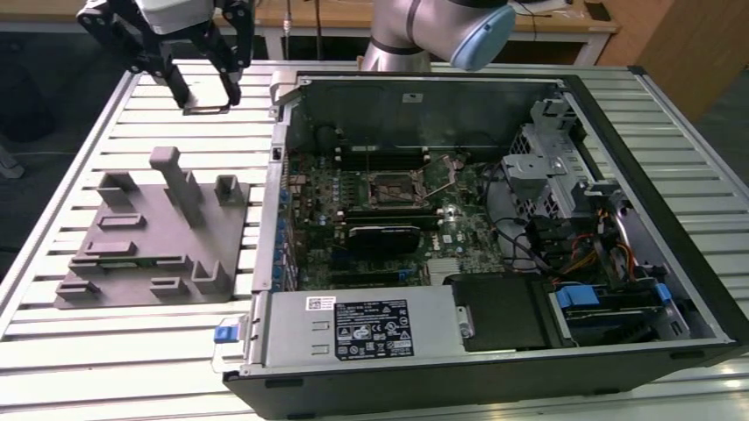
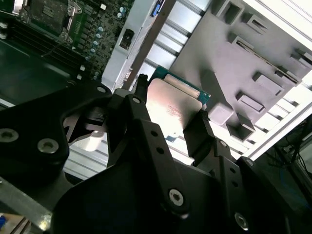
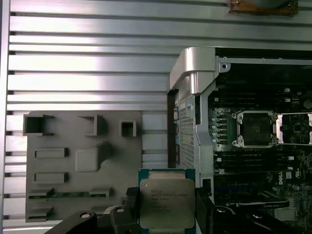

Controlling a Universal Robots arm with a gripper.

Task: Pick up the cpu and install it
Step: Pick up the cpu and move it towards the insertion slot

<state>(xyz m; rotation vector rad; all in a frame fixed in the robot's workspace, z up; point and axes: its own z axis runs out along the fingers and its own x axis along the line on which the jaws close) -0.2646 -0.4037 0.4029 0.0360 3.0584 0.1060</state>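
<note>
The cpu (image 3: 166, 204), a flat square chip with a pale metal top and green edge, sits between my gripper's (image 3: 166, 208) black fingers (image 3: 130, 204), which are shut on it. In the second wrist view the cpu (image 2: 171, 103) shows its silvery face between the same fingers (image 2: 199, 130). In the exterior view my gripper (image 1: 209, 100) hangs high over the slatted table at the exterior view's left, beyond the grey fixture (image 1: 153, 237), with the cpu (image 1: 209, 109) seen edge-on. The open processor socket (image 1: 395, 187) lies on the motherboard inside the computer case (image 1: 492, 368).
The grey fixture (image 3: 83, 161) has raised posts and slots. The open case's metal side wall (image 3: 192, 87) stands between the fixture and the motherboard socket (image 3: 256, 129). A drive cage (image 1: 562, 167) and cables fill the case at the exterior view's right. Slatted aluminium table (image 1: 70, 351) lies around.
</note>
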